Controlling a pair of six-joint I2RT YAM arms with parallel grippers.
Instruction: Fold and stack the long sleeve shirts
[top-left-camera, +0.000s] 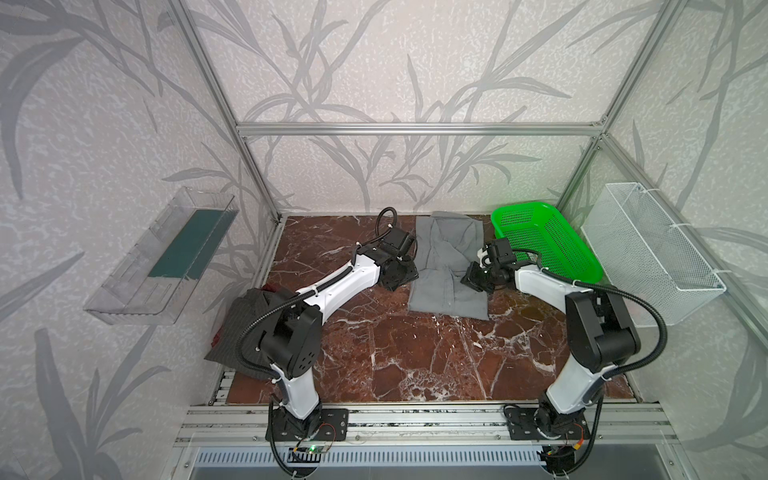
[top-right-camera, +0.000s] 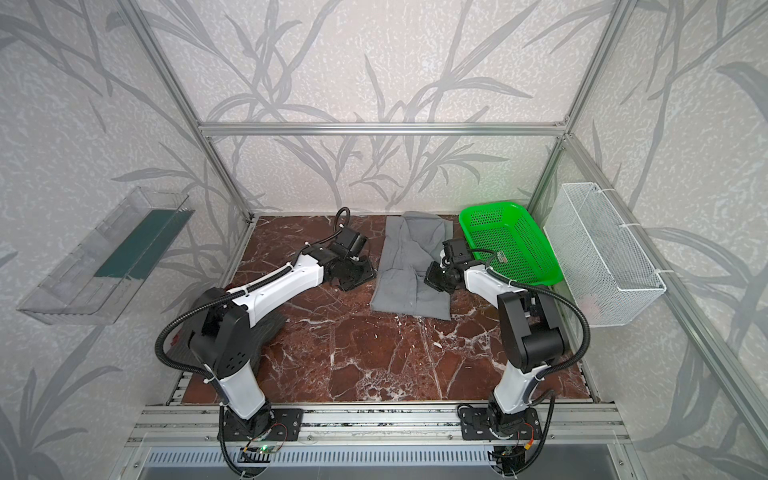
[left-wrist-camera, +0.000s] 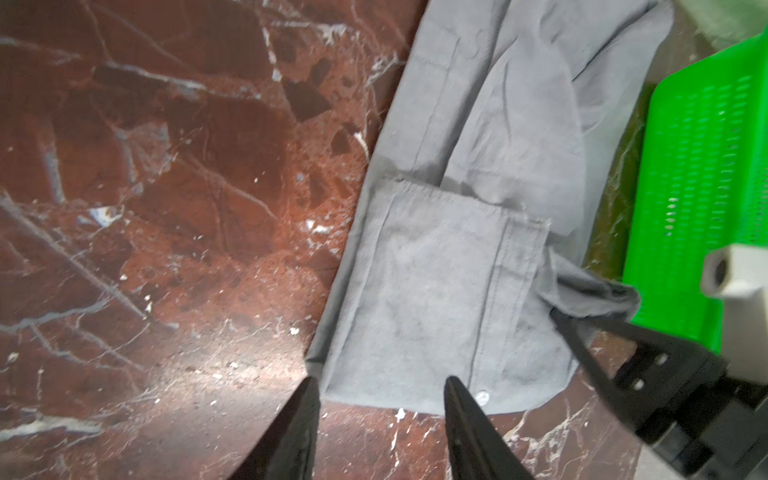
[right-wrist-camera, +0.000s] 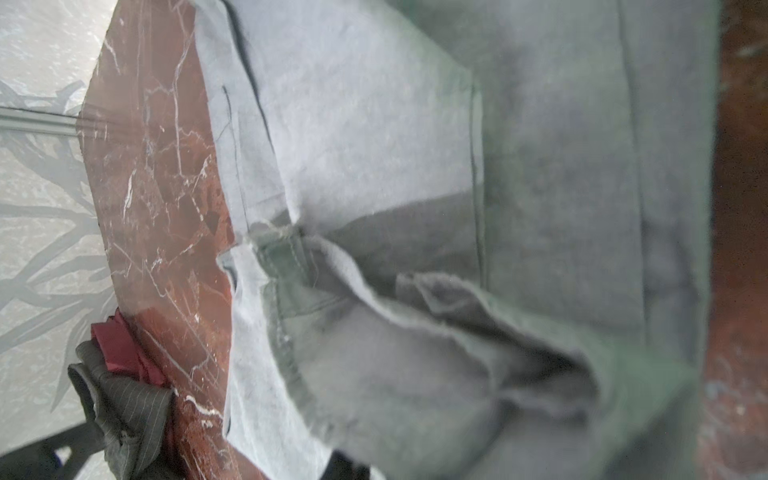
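Observation:
The mid-grey long sleeve shirt (top-left-camera: 449, 266) (top-right-camera: 411, 270) lies folded into a long strip at the back middle of the marble table. My left gripper (top-left-camera: 411, 275) (left-wrist-camera: 380, 399) stands open at its left edge, with the buttoned hem (left-wrist-camera: 478, 208) just ahead of the fingertips and nothing between them. My right gripper (top-left-camera: 466, 277) (left-wrist-camera: 559, 318) is at the shirt's right edge, shut on a lifted fold of grey cloth (right-wrist-camera: 415, 166), which hides its fingers in the right wrist view. The dark pinstriped shirt (top-left-camera: 245, 316) (right-wrist-camera: 124, 399) lies folded at the table's left edge, partly under my left arm.
A green mesh basket (top-left-camera: 544, 241) (left-wrist-camera: 698, 187) sits tilted at the back right, close behind my right wrist. A white wire basket (top-left-camera: 648, 253) hangs on the right wall and a clear tray (top-left-camera: 166, 257) on the left wall. A red cloth (right-wrist-camera: 120, 349) lies by the pinstriped shirt.

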